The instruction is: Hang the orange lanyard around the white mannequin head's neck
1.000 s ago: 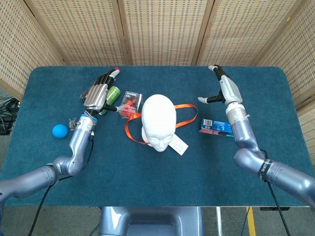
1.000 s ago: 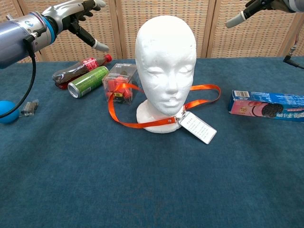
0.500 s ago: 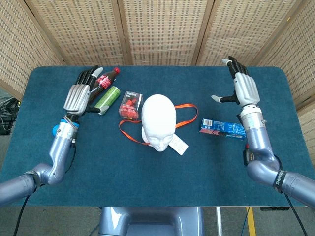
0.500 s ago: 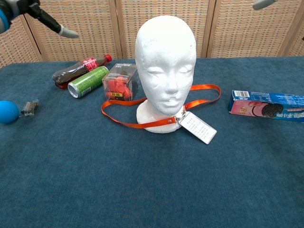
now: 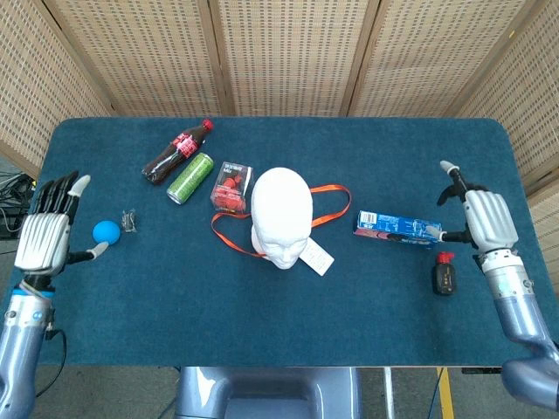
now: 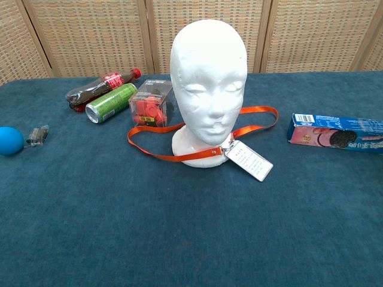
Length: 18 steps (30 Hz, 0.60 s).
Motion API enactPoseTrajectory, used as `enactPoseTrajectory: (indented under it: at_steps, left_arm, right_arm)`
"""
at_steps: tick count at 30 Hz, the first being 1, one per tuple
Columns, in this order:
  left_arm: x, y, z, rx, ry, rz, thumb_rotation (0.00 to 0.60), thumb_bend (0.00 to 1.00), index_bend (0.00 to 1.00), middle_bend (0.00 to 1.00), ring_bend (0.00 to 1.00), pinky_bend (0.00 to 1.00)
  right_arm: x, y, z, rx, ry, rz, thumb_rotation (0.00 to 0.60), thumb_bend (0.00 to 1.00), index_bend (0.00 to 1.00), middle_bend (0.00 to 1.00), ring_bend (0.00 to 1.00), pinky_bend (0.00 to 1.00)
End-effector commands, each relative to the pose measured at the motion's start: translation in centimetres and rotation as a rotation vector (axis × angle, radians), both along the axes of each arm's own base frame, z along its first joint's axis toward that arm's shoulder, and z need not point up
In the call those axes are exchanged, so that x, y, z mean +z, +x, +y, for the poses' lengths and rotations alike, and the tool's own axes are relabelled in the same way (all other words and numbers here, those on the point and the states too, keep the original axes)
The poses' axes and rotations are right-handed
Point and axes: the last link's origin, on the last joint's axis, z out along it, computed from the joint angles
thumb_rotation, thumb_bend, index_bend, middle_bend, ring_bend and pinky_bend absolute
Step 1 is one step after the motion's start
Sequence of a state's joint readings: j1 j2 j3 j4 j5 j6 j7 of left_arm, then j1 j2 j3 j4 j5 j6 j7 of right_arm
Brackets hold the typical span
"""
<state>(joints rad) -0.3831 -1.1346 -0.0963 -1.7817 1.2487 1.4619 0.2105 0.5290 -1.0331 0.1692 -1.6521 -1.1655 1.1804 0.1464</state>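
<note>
Left hand (image 5: 48, 231), right hand (image 5: 486, 218): both empty, fingers spread, at opposite bench (image 5: 367, 323) edges.
Orange lanyard (image 6: 157, 128) loops white mannequin head (image 6: 208, 78) at neck base; hanging appears complete; next: nothing beyond checking.

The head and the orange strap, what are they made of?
The head looks like white foam: matte, with small dents and a grainy surface, though I can't be sure. The strap looks like flat woven ribbon with a slight sheen, lying limp in a loop around the head's base.

Blue cookie box (image 6: 339, 134) cut by chest view's right edge; lanyard (image 6: 179, 156) rear hidden behind mannequin head (image 6: 209, 84).
</note>
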Motion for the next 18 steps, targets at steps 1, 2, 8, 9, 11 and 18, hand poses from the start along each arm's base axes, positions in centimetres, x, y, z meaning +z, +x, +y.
enactPoseTrajectory:
  at_steps: [1,2,8,9,11,18]
  left_arm:
    - [0.7,-1.6,-4.5,0.067,-0.005,0.056,0.600,0.00,0.00,0.00,0.00,0.00]
    - [0.7,-1.8,-5.0,0.075,-0.005,0.060,0.600,0.00,0.00,0.00,0.00,0.00]
    - [1.6,-2.6,-7.4,0.160,-0.022,0.083,0.600,0.00,0.00,0.00,0.00,0.00]
    - [1.7,-2.5,-7.5,0.160,-0.024,0.087,0.600,0.00,0.00,0.00,0.00,0.00]
    - [1.7,-2.6,-7.4,0.158,-0.026,0.089,0.600,0.00,0.00,0.00,0.00,0.00]
    - [1.3,-2.9,-6.8,0.159,-0.058,0.073,0.600,0.00,0.00,0.00,0.00,0.00]
  right_arm:
    - [-2.1,-1.3,2.5,-0.011,0.099,0.069,0.600,0.62,0.06,0.77,0.63,0.86]
    - [-2.4,-1.3,2.8,-0.010,0.118,0.076,0.600,0.63,0.06,0.77,0.64,0.88]
    - [-6.5,-1.2,4.4,0.023,0.291,0.169,0.600,0.66,0.10,0.77,0.65,0.90]
    - [-7.3,-0.9,4.5,0.035,0.316,0.182,0.600,0.67,0.11,0.77,0.65,0.90]
    - [-8.8,-0.3,4.6,0.057,0.355,0.197,0.600,0.67,0.12,0.78,0.65,0.90]
    - [-14.4,2.1,4.4,0.094,0.464,0.220,0.600,0.67,0.13,0.78,0.65,0.90]
